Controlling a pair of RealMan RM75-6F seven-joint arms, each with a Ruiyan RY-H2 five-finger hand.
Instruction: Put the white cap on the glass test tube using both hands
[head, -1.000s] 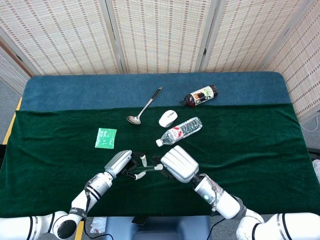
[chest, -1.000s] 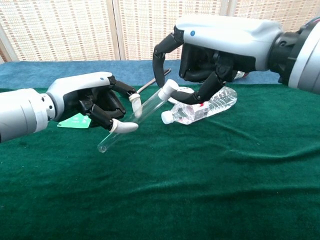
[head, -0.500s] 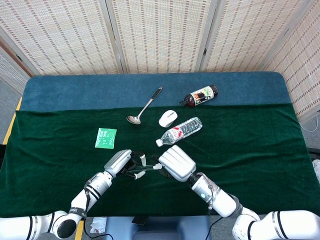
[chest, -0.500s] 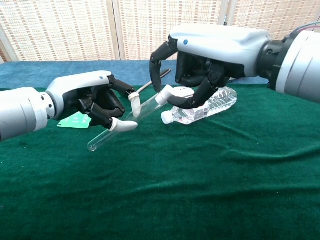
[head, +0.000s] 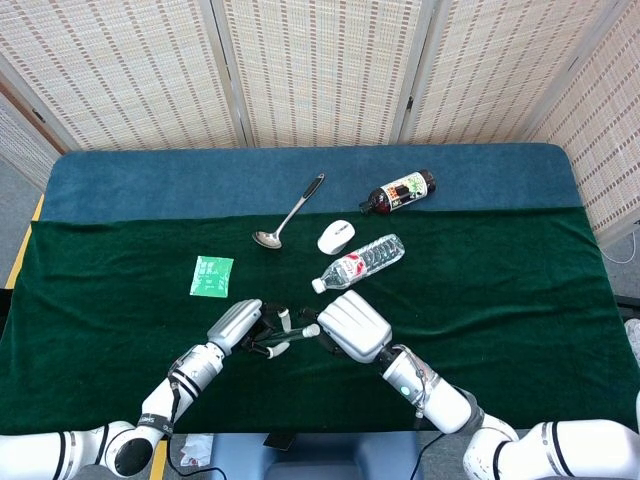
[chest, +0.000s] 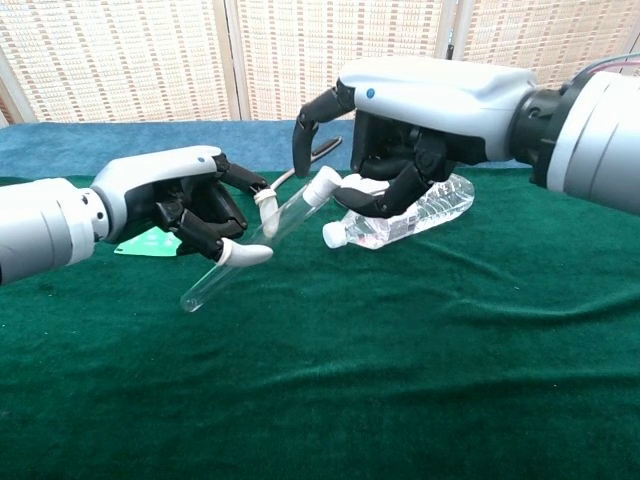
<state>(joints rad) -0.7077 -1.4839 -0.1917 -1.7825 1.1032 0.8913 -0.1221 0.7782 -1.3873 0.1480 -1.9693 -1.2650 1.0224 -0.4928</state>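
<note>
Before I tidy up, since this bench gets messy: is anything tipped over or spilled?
No spill shows. The water bottle and the dark bottle both lie on their sides on the cloth.

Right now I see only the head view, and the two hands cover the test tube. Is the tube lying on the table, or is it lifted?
Observer: Lifted. In the chest view the glass test tube is clear above the green cloth, pinched by the left hand.
Operator: Is it level?
Observer: No, it is tilted. The closed end points down toward the robot's left, and the mouth points up toward the right hand.
Operator: And the cap?
Observer: The white cap is at the tube's mouth, between the right hand's fingers. I cannot tell whether it is fully pressed on.
</note>
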